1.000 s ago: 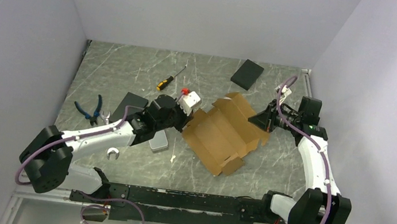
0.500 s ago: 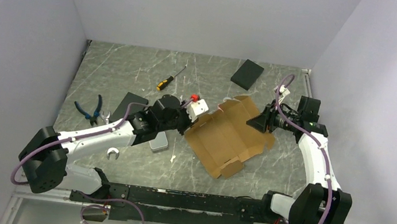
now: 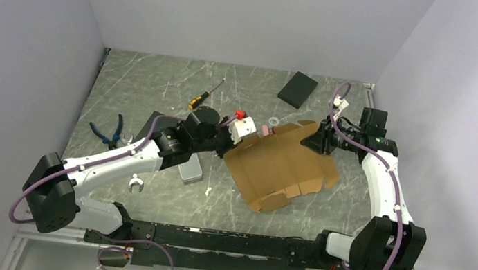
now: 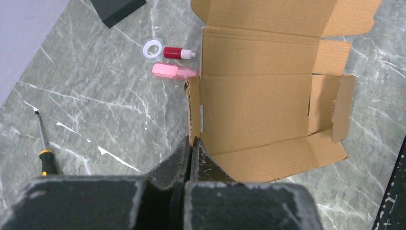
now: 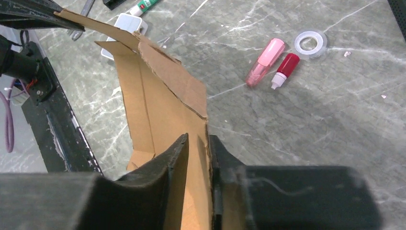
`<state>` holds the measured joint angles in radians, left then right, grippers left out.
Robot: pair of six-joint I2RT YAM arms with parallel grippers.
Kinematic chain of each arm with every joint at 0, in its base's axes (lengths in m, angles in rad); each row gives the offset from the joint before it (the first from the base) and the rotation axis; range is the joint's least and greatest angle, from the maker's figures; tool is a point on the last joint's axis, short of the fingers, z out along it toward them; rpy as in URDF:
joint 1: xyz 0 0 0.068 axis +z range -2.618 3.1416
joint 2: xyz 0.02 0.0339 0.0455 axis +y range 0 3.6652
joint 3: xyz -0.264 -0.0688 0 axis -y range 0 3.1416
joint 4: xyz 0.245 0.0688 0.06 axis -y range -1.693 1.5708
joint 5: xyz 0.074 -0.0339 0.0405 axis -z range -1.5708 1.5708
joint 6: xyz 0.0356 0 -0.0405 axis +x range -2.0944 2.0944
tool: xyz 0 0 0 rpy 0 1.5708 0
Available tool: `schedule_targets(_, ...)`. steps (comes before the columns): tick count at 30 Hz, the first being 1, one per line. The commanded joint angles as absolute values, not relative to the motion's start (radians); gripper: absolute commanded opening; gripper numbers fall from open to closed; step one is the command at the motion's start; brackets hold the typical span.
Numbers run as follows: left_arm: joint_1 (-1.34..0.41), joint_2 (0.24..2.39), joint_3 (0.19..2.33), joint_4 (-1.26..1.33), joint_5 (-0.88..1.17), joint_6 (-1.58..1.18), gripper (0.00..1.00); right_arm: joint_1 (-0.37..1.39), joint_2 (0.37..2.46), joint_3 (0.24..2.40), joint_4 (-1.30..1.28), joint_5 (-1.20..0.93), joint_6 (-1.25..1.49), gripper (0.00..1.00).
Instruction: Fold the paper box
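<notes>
The paper box (image 3: 281, 165) is a tan cardboard die-cut sheet, held opened out above the table's middle with its flaps spread. My left gripper (image 3: 226, 149) is shut on the box's left side flap; the left wrist view shows the fingertips (image 4: 192, 140) pinched on that thin upright edge of the paper box (image 4: 258, 105). My right gripper (image 3: 313, 143) sits at the box's far right flap. In the right wrist view its jaws (image 5: 198, 139) straddle the raised cardboard edge (image 5: 153, 110) with a gap on one side, so it stands open.
A pink tube (image 4: 173, 71), a white-capped red bottle (image 4: 178, 53) and a tape ring (image 4: 153, 49) lie just behind the box. A black slab (image 3: 297, 89) is at the back, a screwdriver (image 3: 204, 95) and pliers (image 3: 109, 132) to the left, a grey tin (image 3: 190, 169) under the left arm.
The box has stayed in about the same place. My left gripper has moved up with its flap. The right gripper has loosened. The pink tube now shows.
</notes>
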<state>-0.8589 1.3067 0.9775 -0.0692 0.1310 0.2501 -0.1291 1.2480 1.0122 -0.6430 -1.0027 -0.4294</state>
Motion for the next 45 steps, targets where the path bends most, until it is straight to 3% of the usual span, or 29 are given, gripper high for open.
schedule_targets(1,-0.867,1.304,1.016,-0.056,0.143,0.286,0.00,-0.126,1.220,1.031,-0.661,-1.011,-0.469,0.19)
schedule_targets(4,-0.868,1.295,1.009,-0.047,0.122,0.273,0.00,-0.126,1.193,1.025,-0.657,-1.003,-0.470,0.00)
schedule_targets(7,-0.867,1.272,0.998,-0.031,0.065,0.206,0.03,-0.128,1.141,1.009,-0.652,-1.000,-0.488,0.00)
schedule_targets(11,-0.863,1.193,0.959,-0.016,0.023,0.064,0.35,-0.152,1.054,0.994,-0.675,-1.009,-0.544,0.00)
schedule_targets(16,-0.854,1.034,0.877,-0.036,-0.027,-0.122,0.92,-0.187,0.986,1.015,-0.754,-0.934,-0.648,0.00)
schedule_targets(17,-0.848,1.000,0.855,-0.044,-0.053,-0.163,0.98,-0.199,0.975,1.019,-0.760,-0.927,-0.647,0.00)
schedule_targets(24,-0.756,0.875,0.720,-0.123,-0.036,-0.363,1.00,-0.293,0.974,1.110,-0.830,-0.884,-0.658,0.00)
schedule_targets(34,-0.724,0.961,0.611,0.027,0.113,-0.482,0.99,-0.305,0.997,1.155,-0.848,-0.855,-0.629,0.00)
schedule_targets(45,-0.679,1.337,0.627,0.444,0.293,-0.638,0.96,-0.305,1.009,1.165,-0.823,-0.818,-0.566,0.00)
